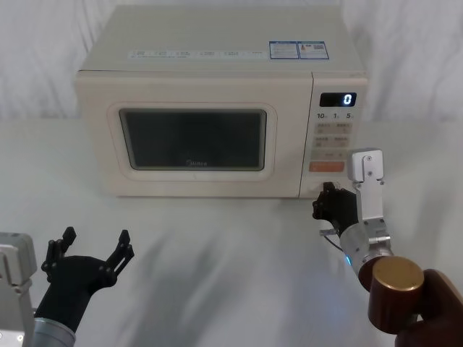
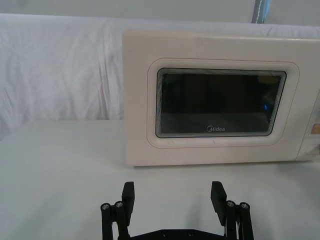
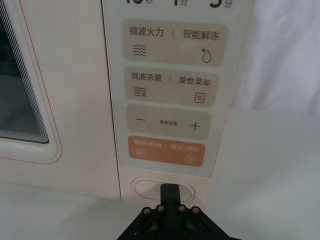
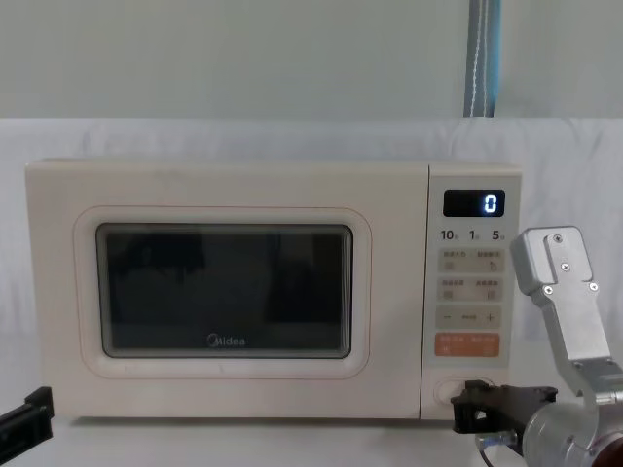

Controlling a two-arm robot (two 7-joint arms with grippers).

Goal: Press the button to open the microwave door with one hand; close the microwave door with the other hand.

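Note:
The cream microwave door (image 1: pixel 192 137) with its dark window stands closed, flush with the body; I also see the door (image 2: pixel 220 102) from the left wrist and the door (image 4: pixel 224 292) from the chest. The oval cream button (image 3: pixel 145 189) sits at the bottom of the control panel, under the orange key. My right gripper (image 3: pixel 169 189) is shut, its joined tips right at the button (image 4: pixel 446 391); whether they touch it I cannot tell. My left gripper (image 1: pixel 96 242) hovers open over the table, well in front of the door's left part.
The microwave stands on a white cloth-covered table (image 1: pixel 231 253) with a white backdrop behind. The panel carries an orange key (image 3: pixel 166 151), several cream keys and a lit display (image 1: pixel 338 100) reading 0. Open table lies between my two arms.

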